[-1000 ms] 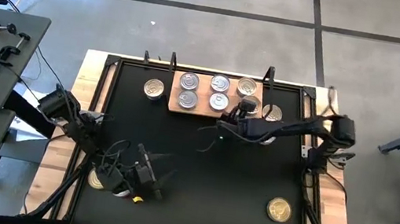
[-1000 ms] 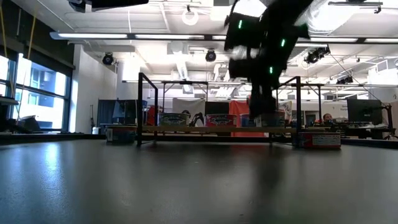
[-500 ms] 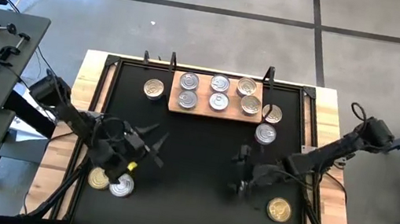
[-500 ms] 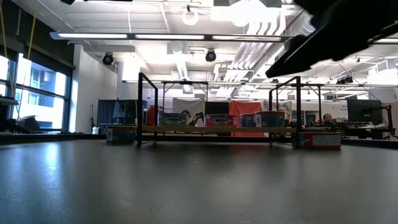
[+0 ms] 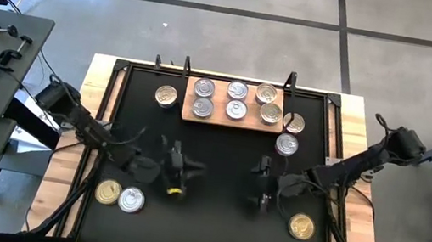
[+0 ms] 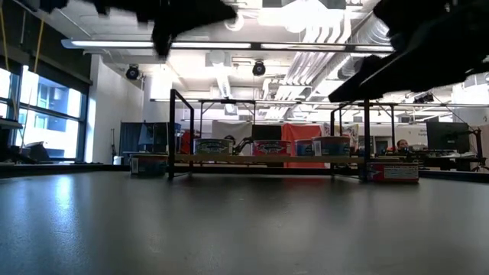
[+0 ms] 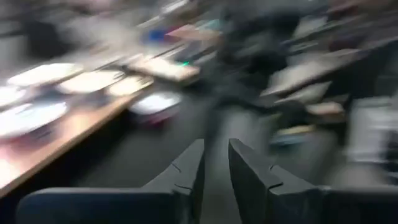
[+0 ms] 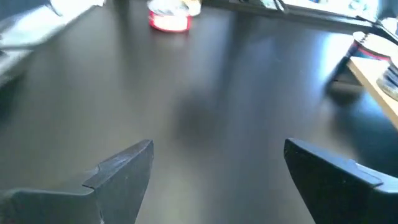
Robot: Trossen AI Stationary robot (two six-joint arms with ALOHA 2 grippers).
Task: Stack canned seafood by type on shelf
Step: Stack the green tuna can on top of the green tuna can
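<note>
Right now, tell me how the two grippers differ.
The left gripper has its fingers nearly together with only a narrow gap; the right gripper stands wide open. Seen from above, the left gripper hangs over the mat's left-middle, the right gripper right of centre. Both hold nothing.

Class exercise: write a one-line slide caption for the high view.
Six tins sit on the wooden shelf; left gripper and right gripper hover over the black mat.

You have open black mat in the middle; two tins block the near-left, one gold tin the near-right.
</note>
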